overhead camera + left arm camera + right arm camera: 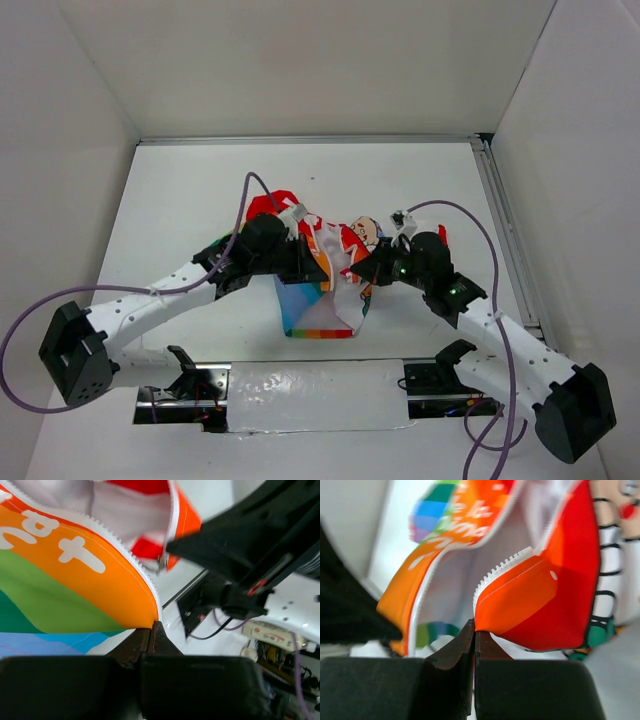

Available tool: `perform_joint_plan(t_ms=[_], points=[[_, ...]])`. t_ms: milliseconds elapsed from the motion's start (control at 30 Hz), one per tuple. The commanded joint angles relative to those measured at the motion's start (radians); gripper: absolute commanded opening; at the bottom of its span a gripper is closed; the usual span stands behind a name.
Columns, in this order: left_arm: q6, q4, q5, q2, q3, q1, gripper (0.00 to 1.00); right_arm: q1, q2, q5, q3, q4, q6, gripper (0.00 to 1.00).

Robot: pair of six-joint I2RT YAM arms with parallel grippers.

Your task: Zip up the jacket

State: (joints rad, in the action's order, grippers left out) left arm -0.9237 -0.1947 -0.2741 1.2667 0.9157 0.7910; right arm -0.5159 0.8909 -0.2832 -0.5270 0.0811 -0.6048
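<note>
The jacket (318, 310) lies at the centre of the table (200, 190), open down the front. Its rainbow panel points toward 6 o'clock, the red trim toward 11 and the cartoon print (365, 230) toward 1. Only the wrist views show the grips. The left gripper (151, 630) is pinched tight on the orange panel's toothed edge (122, 547), and the right gripper (474, 630) likewise on the red panel's corner. From overhead the fingertips cannot be made out.
</note>
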Motion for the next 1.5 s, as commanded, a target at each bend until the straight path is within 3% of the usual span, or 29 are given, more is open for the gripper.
perform_joint_plan(t_ms=[0, 300, 800, 1467], points=[[-0.036, 0.032, 0.045, -0.052, 0.031, -0.010, 0.00, 0.005, -0.070, -0.192, 0.044, -0.199, -0.007, 0.00], [-0.078, 0.103, 0.061, -0.122, -0.012, -0.010, 0.00, -0.003, -0.148, -0.264, 0.078, -0.353, -0.104, 0.00], [-0.175, 0.186, 0.101, -0.217, -0.090, -0.009, 0.00, -0.078, -0.083, -0.203, 0.081, -0.363, -0.164, 0.00], [-0.179, 0.169, 0.177, -0.187, -0.072, 0.037, 0.00, -0.115, -0.078, -0.157, 0.071, -0.385, -0.167, 0.00]])
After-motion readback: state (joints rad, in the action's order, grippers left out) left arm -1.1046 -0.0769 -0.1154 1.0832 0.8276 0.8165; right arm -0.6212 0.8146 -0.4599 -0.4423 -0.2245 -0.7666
